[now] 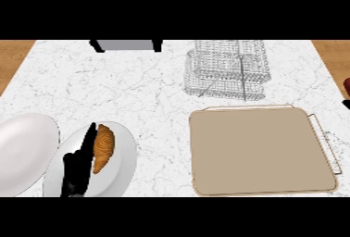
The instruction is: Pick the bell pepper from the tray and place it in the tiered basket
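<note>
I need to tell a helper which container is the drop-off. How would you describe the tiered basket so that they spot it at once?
Start at the white marble counter and look toward its far edge, right of the middle. Just beyond the flat tan tray stands the tiered basket. It is the only see-through wire mesh thing, unlike the solid tray and the white plates.

The tray (263, 150) fills the counter's (137, 88) front right corner, with the wire basket (227, 69) close behind it. Two plates (27, 148) and the left hand (77, 171) crowd the front left corner. Bare counter runs between them and across the back left.
</note>
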